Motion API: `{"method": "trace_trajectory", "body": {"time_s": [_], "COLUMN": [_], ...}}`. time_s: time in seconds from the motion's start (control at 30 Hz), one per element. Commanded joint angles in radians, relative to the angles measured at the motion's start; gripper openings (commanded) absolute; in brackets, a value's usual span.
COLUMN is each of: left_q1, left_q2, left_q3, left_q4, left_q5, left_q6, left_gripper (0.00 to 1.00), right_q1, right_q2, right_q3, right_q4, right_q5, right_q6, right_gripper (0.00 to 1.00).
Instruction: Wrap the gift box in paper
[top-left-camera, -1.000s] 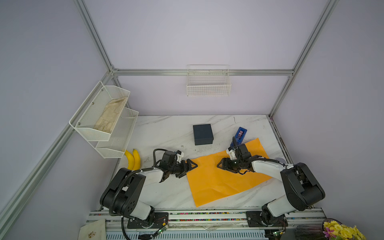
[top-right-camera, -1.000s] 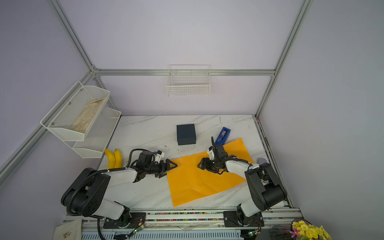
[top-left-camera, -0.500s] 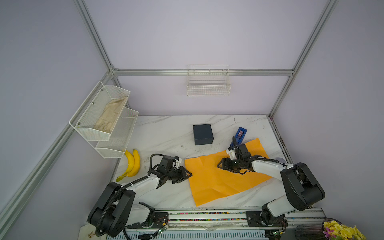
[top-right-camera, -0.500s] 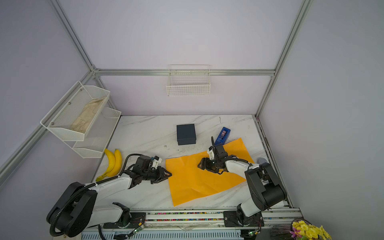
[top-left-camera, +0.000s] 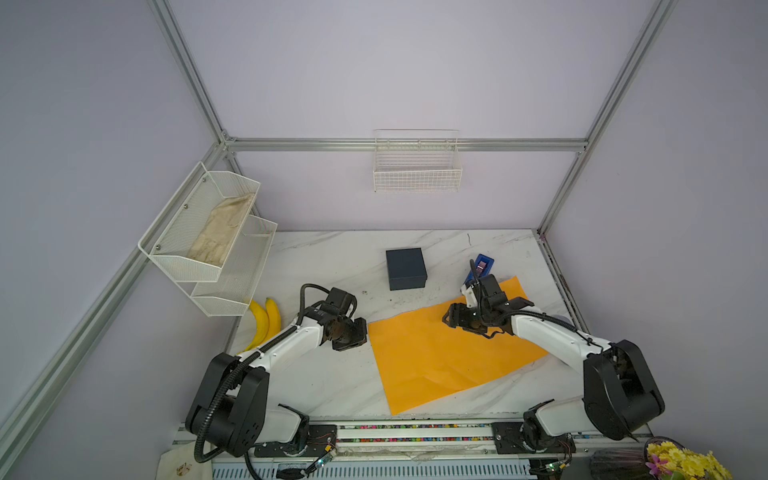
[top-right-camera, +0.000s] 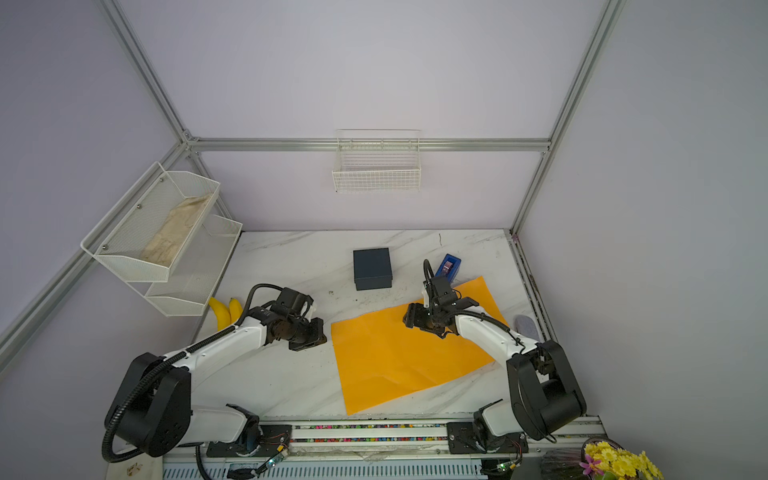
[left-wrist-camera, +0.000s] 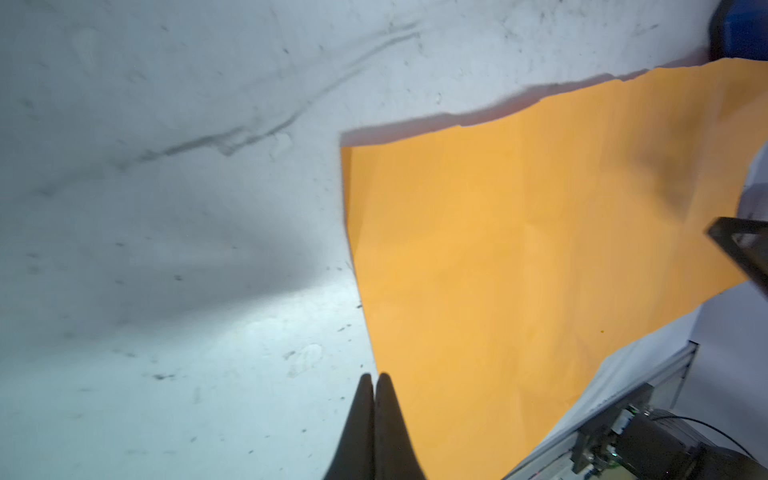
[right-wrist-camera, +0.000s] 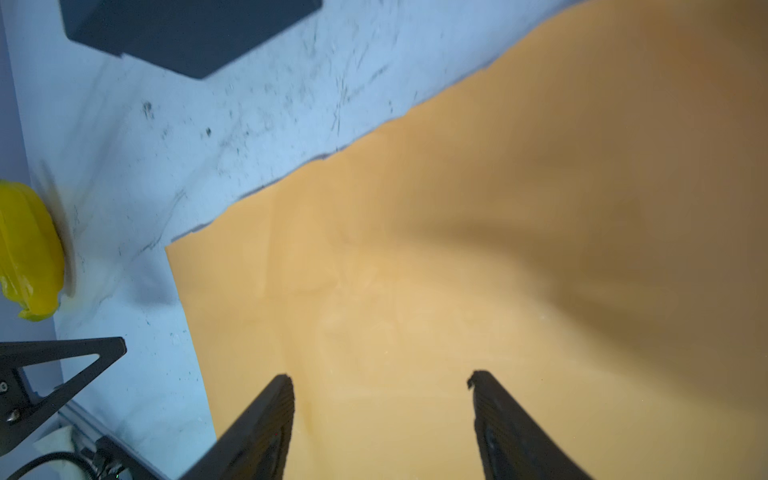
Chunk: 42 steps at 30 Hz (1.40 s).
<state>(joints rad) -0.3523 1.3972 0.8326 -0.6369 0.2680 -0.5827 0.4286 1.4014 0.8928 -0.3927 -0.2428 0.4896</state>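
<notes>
The paper (top-left-camera: 440, 357) (top-right-camera: 399, 357) is a large orange-yellow sheet lying flat on the marble table, lightly creased. The gift box (top-left-camera: 406, 269) (top-right-camera: 372, 269), small and dark navy, stands on the table beyond the paper's far edge and apart from it; it also shows in the right wrist view (right-wrist-camera: 187, 29). My left gripper (top-left-camera: 364, 331) (left-wrist-camera: 374, 377) is shut, its tips low at the paper's (left-wrist-camera: 519, 249) left edge near the far left corner; I see no paper pinched between them. My right gripper (top-left-camera: 451, 321) (right-wrist-camera: 380, 384) hangs open over the paper's (right-wrist-camera: 457, 249) far part, nothing between its fingers.
A bright blue tape dispenser (top-left-camera: 482, 266) (top-right-camera: 449, 265) sits at the paper's far right corner, just behind the right wrist. Two bananas (top-left-camera: 264, 322) lie at the table's left edge under a white wire rack (top-left-camera: 208, 232). A wire basket (top-left-camera: 417, 166) hangs on the back wall.
My left gripper went from wide open to shut while its arm swung, and it is still moving by the paper's left edge. The right arm has risen and shifted a little; the paper has stayed put.
</notes>
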Motion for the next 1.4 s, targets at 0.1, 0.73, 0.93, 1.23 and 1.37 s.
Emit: {"method": "trace_trajectory", "body": {"time_s": [0.1, 0.73, 0.93, 1.23, 1.37], "left_q1": [0.143, 0.013, -0.025, -0.071, -0.071], "left_q2": [0.082, 0.072, 0.044, 0.054, 0.072], "left_q3": [0.199, 0.047, 0.052, 0.051, 0.061], "left_q4": [-0.183, 0.090, 0.118, 0.176, 0.174], "left_q5": [-0.042, 0.359, 0.397, 0.412, 0.411], "left_q6": [0.213, -0.080, -0.131, -0.203, -0.204], "left_gripper": [0.00, 0.39, 0.45, 0.50, 0.53], "right_q1": [-0.009, -0.625, -0.700, -0.712, -0.711], "right_q2": [-0.017, 0.318, 0.469, 0.379, 0.315], "right_q3": [0.089, 0.270, 0.298, 0.154, 0.079], "right_q4": [-0.118, 0.091, 0.148, 0.136, 0.117], "right_q5": [0.238, 0.111, 0.019, -0.097, -0.144], "right_q6": [0.000, -0.114, -0.107, -0.144, -0.142], "right_gripper": [0.74, 0.90, 0.96, 0.96, 0.96]}}
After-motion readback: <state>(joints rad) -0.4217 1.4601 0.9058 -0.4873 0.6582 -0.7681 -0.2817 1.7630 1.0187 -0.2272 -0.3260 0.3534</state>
